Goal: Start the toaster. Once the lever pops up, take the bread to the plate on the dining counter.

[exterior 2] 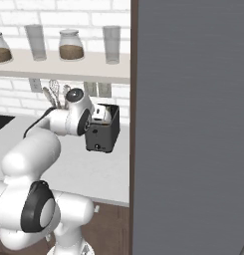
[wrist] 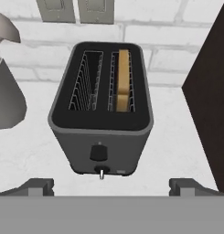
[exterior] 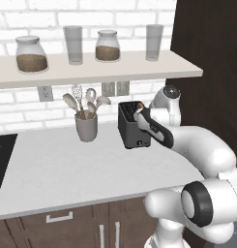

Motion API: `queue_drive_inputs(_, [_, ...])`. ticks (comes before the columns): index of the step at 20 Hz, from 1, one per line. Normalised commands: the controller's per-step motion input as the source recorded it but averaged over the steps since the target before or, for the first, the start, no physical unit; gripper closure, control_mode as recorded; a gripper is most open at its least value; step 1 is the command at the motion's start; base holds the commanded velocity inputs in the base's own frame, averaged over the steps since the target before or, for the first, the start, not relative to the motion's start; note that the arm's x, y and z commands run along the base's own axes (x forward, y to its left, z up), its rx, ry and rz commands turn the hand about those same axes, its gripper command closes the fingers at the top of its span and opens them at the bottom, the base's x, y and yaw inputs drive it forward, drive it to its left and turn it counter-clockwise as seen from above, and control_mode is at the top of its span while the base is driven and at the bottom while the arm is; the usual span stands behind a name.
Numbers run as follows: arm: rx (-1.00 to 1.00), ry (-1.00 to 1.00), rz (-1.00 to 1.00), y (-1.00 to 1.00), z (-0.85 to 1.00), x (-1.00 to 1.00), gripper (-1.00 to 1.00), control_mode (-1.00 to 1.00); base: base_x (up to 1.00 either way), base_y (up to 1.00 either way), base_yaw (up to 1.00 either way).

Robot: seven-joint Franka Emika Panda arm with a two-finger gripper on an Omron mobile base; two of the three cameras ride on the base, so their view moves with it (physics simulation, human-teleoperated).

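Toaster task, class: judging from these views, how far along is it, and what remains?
Done: the open gripper is lined up in front of the toaster. In hand: nothing; the bread sits in the right slot. Left: starting the toaster, then carrying the bread to the plate.

The toaster (exterior: 133, 125) stands on the bench (exterior: 66, 169) near the back wall, with the utensil crock (exterior: 86, 127) to its left. The bread (wrist: 124, 81) sits in the toaster's right slot in the hand view. The tool (wrist: 111, 186) hangs above the toaster's front, seemingly apart. Jars (exterior: 31, 54) and glasses (exterior: 73, 44) stand on the shelf (exterior: 100, 70) above.
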Motion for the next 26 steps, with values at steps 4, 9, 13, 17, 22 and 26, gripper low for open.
queue_drive_inputs(4, [0.03,0.00,0.00,0.00,-0.02,0.07,-1.00,-1.00,0.00,0.00,0.00])
queue_drive_inputs(9, [0.00,0.00,0.00,-0.06,0.00,0.33,-1.00,-1.00,0.00,0.00,0.00])
queue_drive_inputs(13, [0.00,0.00,0.00,-0.08,0.09,0.42,-1.00,-1.00,0.00,0.00,0.00])
queue_drive_inputs(17, [0.00,0.00,0.00,-0.06,0.08,0.08,-1.00,-1.00,0.00,0.00,0.00])
queue_drive_inputs(22, [0.00,0.00,0.00,0.00,0.00,0.00,-1.00,-1.00,0.00,0.00,0.00])
queue_drive_inputs(26, [-0.01,0.00,0.00,0.00,0.00,0.20,-1.00,-1.00,0.00,0.00,0.00])
